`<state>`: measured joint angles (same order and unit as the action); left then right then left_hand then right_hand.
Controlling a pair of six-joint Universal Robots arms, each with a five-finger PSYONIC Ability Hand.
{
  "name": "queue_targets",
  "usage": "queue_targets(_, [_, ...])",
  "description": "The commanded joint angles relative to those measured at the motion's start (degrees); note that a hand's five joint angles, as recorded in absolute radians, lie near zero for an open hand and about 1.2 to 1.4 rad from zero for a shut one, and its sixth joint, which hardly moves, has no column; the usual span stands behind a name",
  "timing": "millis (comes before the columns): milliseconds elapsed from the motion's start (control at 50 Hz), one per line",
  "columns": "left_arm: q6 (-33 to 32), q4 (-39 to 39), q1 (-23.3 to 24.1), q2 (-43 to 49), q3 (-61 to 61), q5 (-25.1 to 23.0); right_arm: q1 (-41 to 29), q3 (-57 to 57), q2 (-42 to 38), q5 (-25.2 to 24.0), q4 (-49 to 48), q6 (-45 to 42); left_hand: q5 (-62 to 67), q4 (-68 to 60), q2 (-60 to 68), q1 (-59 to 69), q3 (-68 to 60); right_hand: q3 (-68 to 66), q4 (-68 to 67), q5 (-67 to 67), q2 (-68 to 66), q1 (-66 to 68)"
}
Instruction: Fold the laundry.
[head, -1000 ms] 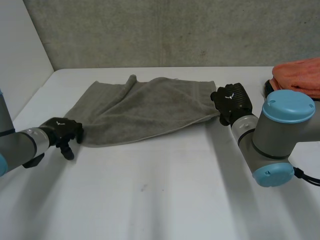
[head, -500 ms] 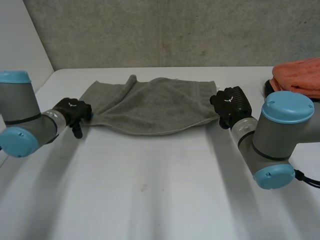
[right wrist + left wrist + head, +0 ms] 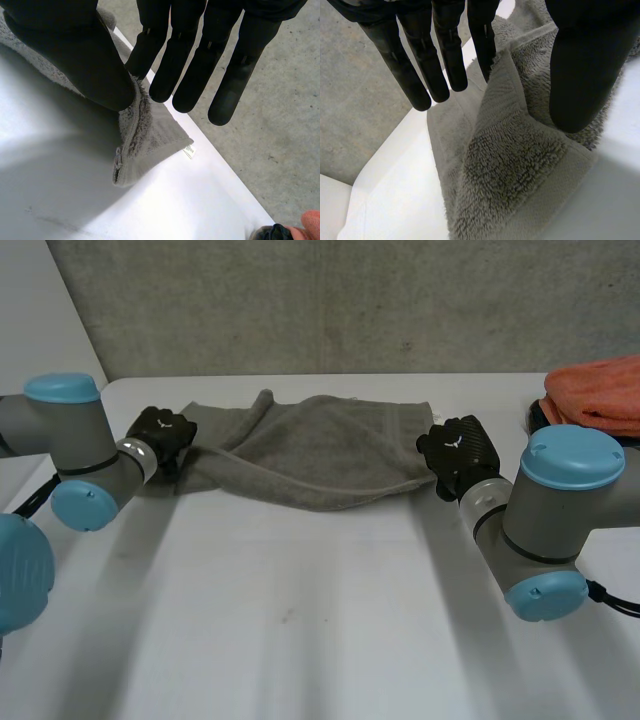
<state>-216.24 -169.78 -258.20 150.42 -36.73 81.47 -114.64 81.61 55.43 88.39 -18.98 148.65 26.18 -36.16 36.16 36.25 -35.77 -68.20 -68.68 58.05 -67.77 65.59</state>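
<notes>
A grey towel (image 3: 310, 450) lies spread across the far half of the white table (image 3: 300, 620), sagging between my two hands. My left hand (image 3: 165, 430) is at the towel's left end. In the left wrist view a raised corner of the towel (image 3: 520, 165) is pinched between a straight finger (image 3: 482, 45) and the thumb (image 3: 585, 65). My right hand (image 3: 460, 445) is at the towel's right end. There the thumb (image 3: 85, 55) presses the towel's corner (image 3: 150, 140) against the straight fingers (image 3: 187, 65), with a small white label showing beside it.
A folded orange cloth (image 3: 600, 390) sits on a dark object (image 3: 538, 412) at the table's far right. A grey wall (image 3: 350, 300) runs behind the table and a white panel (image 3: 40, 360) stands at the left.
My left hand has carried the towel's left corner from the near left side back towards the wall, drawing the front edge up. The right hand has hardly moved.
</notes>
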Motion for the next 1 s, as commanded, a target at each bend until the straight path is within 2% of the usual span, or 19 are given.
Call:
queue_targets(20, [-0.06,-0.20,0.77,1.02,1.84,0.09,-0.06,-0.04,-0.06,-0.06,0.00,-0.47,9.18,-9.20,9.20,9.11,-9.59,-11.80,-11.32,11.95,-12.23,14.41])
queue_targets(320, [-0.32,-0.81,0.95,2.42,4.56,0.18,0.29,-0.04,0.11,0.03,0.00,-0.91,18.60,-18.62,18.62,18.54,-19.02,-11.80,-11.32,11.95,-12.23,14.41])
queue_targets(400, [-1.20,-0.11,1.12,3.74,6.76,0.79,0.64,0.04,0.73,0.03,0.35,-0.91,32.18,-32.21,32.21,32.12,-32.60,-11.80,-11.32,11.95,-12.23,14.41])
queue_targets(420, [-1.90,0.15,1.04,4.35,7.55,1.40,0.82,0.13,1.08,-0.06,0.70,-0.91,42.22,-42.24,42.24,42.16,-42.64,-11.80,-11.32,11.95,-12.23,14.41])
queue_targets(500, [-3.31,0.42,0.25,4.45,8.08,3.43,1.52,0.22,1.96,-0.32,1.41,-0.91,43.82,-43.84,43.84,43.75,-44.23,-11.80,-11.32,11.95,-12.23,14.41])
queue_targets(620, [-2.61,3.31,-0.28,-2.13,1.50,6.51,2.58,0.22,3.63,-0.85,2.90,-1.26,43.82,-43.84,43.84,43.75,-44.23,-11.80,-11.32,11.95,-12.23,14.41])
queue_targets(740, [-2.61,5.51,-1.69,-14.17,-12.38,3.26,4.16,0.39,6.00,-2.34,6.50,-3.63,43.82,-43.84,43.84,43.75,-44.23,-11.80,-11.32,11.95,-12.23,14.41])
queue_targets(840, [-6.20,13.75,-3.62,-25.67,-26.77,1.85,6.35,2.24,10.30,-5.06,17.03,-11.44,43.82,-43.84,43.84,43.75,-44.23,-11.80,-11.32,11.95,-12.23,14.41])
queue_targets(920, [-11.29,20.52,-4.06,-31.92,-36.62,-0.16,10.39,6.71,15.30,-9.36,33.61,-25.47,43.82,-43.84,43.84,43.75,-44.23,-11.80,-11.32,11.95,-12.23,14.41])
queue_targets(1000, [-17.00,25.19,-3.89,-34.13,-44.71,-2.10,13.03,9.70,17.34,-11.48,43.82,-34.71,43.82,-43.84,43.84,43.75,-44.23,-11.80,-11.32,11.95,-12.23,14.41])
